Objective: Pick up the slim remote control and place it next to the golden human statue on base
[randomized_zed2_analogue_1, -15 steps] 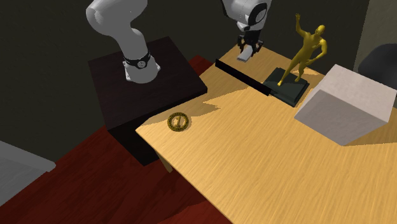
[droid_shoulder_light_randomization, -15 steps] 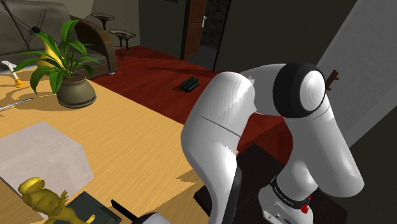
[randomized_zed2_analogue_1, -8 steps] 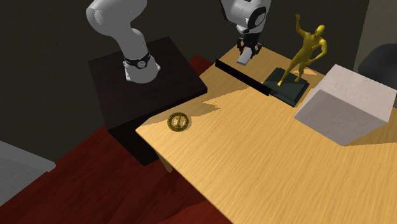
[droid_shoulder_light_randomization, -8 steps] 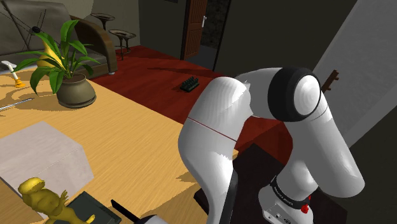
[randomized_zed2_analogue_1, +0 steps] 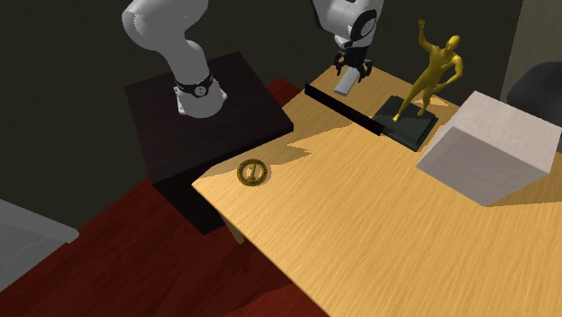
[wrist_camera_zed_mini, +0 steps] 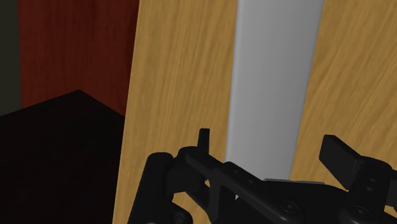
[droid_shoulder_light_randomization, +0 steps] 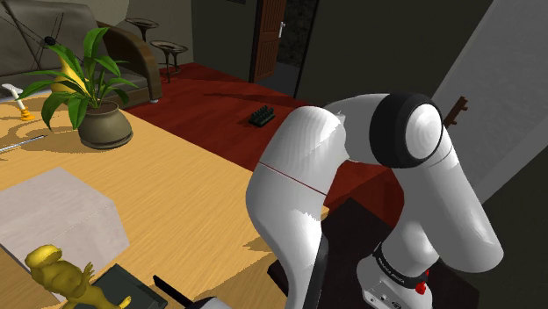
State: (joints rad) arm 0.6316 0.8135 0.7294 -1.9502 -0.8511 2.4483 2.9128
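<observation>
Grey slim remote lies on the wooden surface, long axis parallel to its edge; we note the gripper spread wide, straddling it, not touching.

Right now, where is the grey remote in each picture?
Shoulder view: the remote peeks in at the bottom edge, to the right of the golden statue.
Second exterior view: the remote is near the top, to the left of the golden statue.
Wrist view: the remote is a long grey strip between the open fingers, which do not touch it.
Shared landmark: the wooden table.
</observation>
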